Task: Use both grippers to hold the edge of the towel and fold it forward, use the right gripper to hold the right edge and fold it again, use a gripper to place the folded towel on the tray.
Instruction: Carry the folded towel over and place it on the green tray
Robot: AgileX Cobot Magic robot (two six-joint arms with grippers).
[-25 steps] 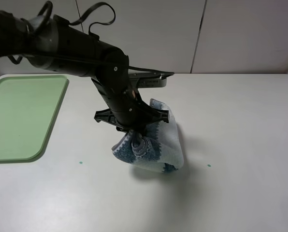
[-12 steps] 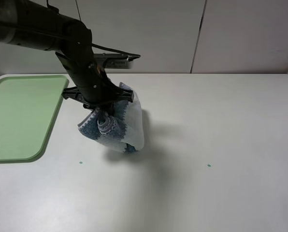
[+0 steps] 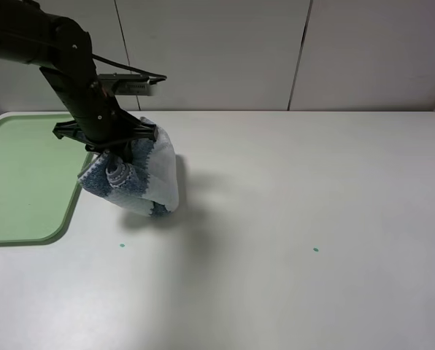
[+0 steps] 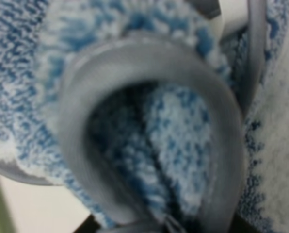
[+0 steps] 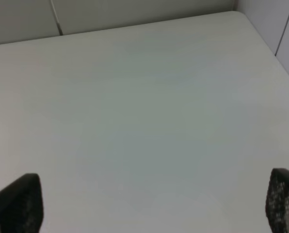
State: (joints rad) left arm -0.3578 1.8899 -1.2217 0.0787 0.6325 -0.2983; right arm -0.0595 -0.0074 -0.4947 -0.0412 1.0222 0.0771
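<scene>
i have left gripper (image 3: 119, 157) clamped on bunched towel (image 3: 133, 182) (lifted for carrying), just beside tray (image 3: 28, 182); right gripper (image 5: 149, 204) open, idle.

The left gripper's (image 3: 115, 154) fingertips are buried in the towel (image 3: 133, 182), so the pinched spot is hidden. The left wrist view is blurred cloth and binding (image 4: 149, 53) filling the picture. The tray (image 3: 28, 175) runs off the overhead view's left edge. Only the right gripper's (image 5: 149, 204) fingers (image 5: 21, 204) show, cropped.
</scene>
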